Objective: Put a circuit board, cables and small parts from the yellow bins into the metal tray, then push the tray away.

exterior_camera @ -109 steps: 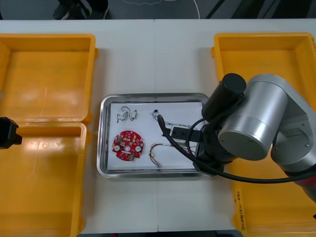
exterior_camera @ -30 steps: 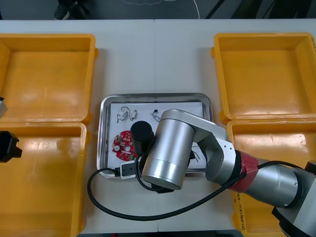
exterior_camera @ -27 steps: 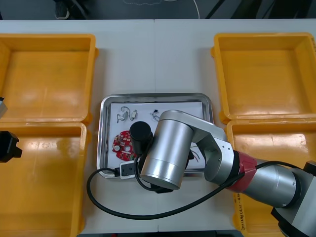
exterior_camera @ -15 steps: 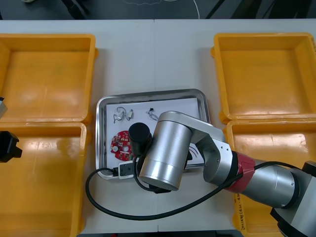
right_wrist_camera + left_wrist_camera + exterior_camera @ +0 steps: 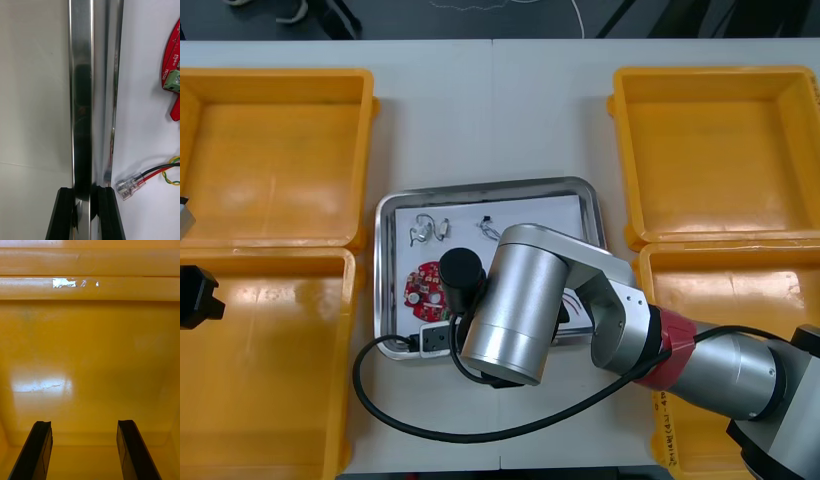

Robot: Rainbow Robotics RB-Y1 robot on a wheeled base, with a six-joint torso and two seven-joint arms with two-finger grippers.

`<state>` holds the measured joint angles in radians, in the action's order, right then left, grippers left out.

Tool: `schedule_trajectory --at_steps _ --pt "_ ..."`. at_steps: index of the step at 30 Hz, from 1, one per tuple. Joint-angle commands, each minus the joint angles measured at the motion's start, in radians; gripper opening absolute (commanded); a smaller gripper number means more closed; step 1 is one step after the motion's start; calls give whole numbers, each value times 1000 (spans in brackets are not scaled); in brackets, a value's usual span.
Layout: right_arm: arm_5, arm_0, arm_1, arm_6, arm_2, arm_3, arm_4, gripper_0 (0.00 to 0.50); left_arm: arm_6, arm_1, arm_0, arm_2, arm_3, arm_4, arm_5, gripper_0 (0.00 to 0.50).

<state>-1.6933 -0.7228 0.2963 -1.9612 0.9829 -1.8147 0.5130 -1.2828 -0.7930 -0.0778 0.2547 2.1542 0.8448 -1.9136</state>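
The metal tray (image 5: 480, 186), white inside, lies between the yellow bins, slightly turned. It holds a round red circuit board (image 5: 423, 290), small metal parts (image 5: 427, 228) and a red and yellow cable (image 5: 576, 304). My right arm (image 5: 510, 305) reaches over the tray's near edge. My right gripper (image 5: 85, 193) is shut on the tray's shiny near rim (image 5: 84, 93), one finger on each side. Beyond the rim lie the board's edge (image 5: 173, 75) and the cable's clear plug (image 5: 129, 185). My left gripper (image 5: 84, 427) stands open over the bare floor of the near left bin (image 5: 90, 352).
Two yellow bins (image 5: 275, 160) stand on the left and two (image 5: 720, 150) on the right, their floors bare. Bare light table (image 5: 490, 110) stretches beyond the tray's far rim. The right arm's black cable (image 5: 390, 420) loops over the table in front of the tray.
The right gripper has shut on the tray's near rim. The tray has slid a little away from me and turned slightly. The left arm has moved slightly.
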Motion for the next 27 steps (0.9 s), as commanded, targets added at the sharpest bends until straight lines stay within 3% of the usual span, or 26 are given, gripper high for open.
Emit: schedule_trajectory --at_steps 1,11,27 --pt "-17 -46 -25 47 -6 -11 -7 0 -59 11 21 31 15 7 -4 500" --pt "-40 -98 -39 39 -61 -11 -4 0 -59 11 21 31 15 7 -4 500" --pt "-66 -153 -39 33 -69 -8 -68 0 -59 11 21 31 15 7 -4 500"
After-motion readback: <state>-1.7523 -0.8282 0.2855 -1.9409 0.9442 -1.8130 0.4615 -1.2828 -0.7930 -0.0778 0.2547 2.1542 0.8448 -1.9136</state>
